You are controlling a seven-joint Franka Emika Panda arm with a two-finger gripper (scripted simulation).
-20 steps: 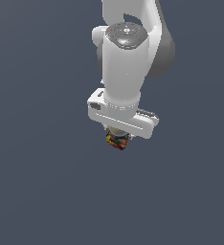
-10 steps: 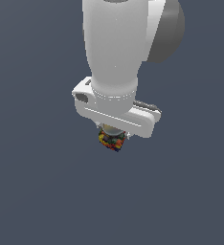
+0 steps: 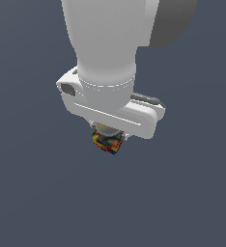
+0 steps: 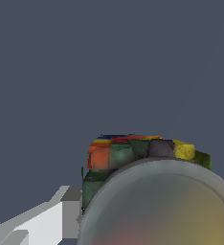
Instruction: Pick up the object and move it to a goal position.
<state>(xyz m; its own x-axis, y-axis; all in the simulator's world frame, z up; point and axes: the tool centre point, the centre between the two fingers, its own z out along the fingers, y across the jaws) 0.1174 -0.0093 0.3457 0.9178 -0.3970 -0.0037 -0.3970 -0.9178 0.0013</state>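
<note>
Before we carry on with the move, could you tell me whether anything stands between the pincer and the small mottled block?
A pale rounded dome does. The small boxy block mottled red, yellow, green and dark sits directly under the white pincer, with the dome between them. Around both, each view shows only plain dark grey background, and no goal marker is visible.

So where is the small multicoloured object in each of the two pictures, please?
Exterior view: the object hangs near the centre, just under the white gripper, partly hidden by it.
Wrist view: the object sits around the centre, behind a pale rounded dome.
Shared landmark: the white gripper body beside the object in both views.
</note>
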